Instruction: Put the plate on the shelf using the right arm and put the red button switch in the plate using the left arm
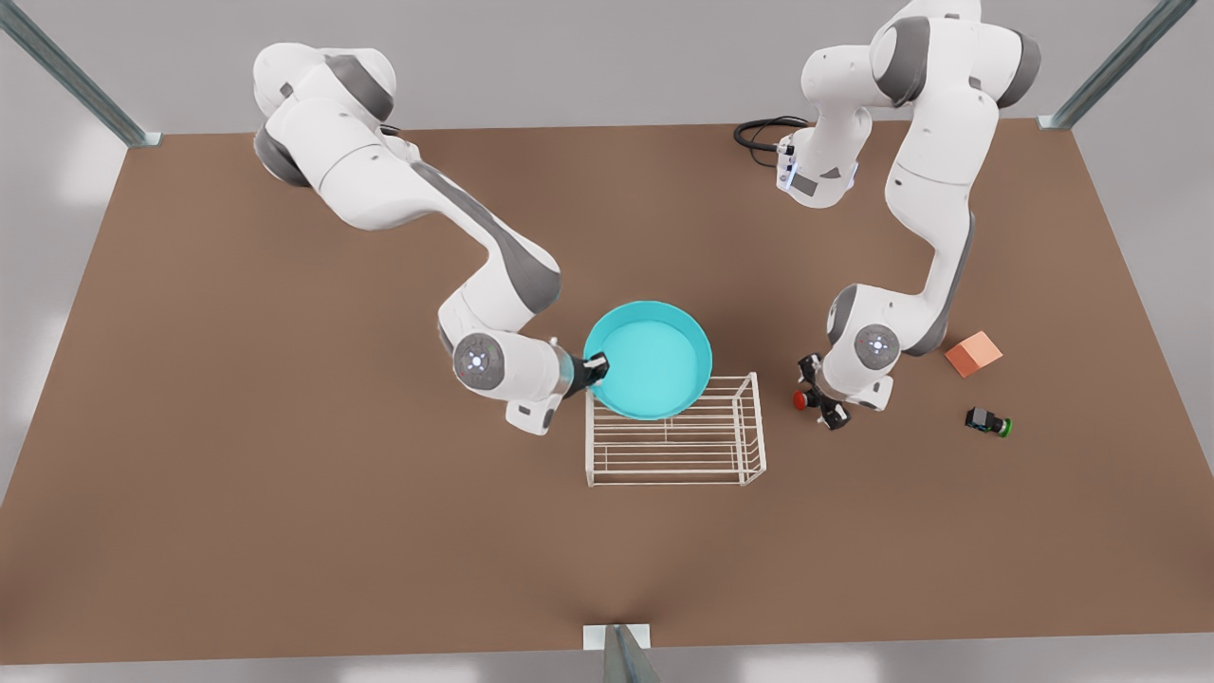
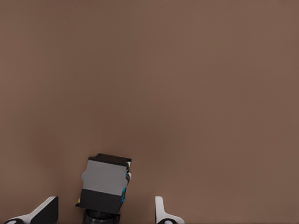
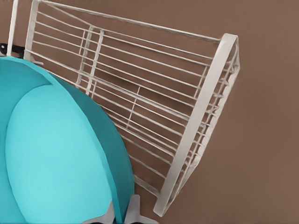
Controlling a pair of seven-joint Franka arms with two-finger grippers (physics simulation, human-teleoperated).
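Note:
The turquoise plate hangs tilted over the back edge of the white wire shelf. My right gripper, on the arm at the front view's left, is shut on the plate's rim. In the right wrist view the plate fills the foreground with the shelf beyond it. The red button switch lies on the table to the shelf's right. My left gripper is low over it, open. In the left wrist view the switch lies between the two spread fingertips.
An orange cube and a green-capped switch lie on the brown table at the front view's right. A black cable loops near the far arm base.

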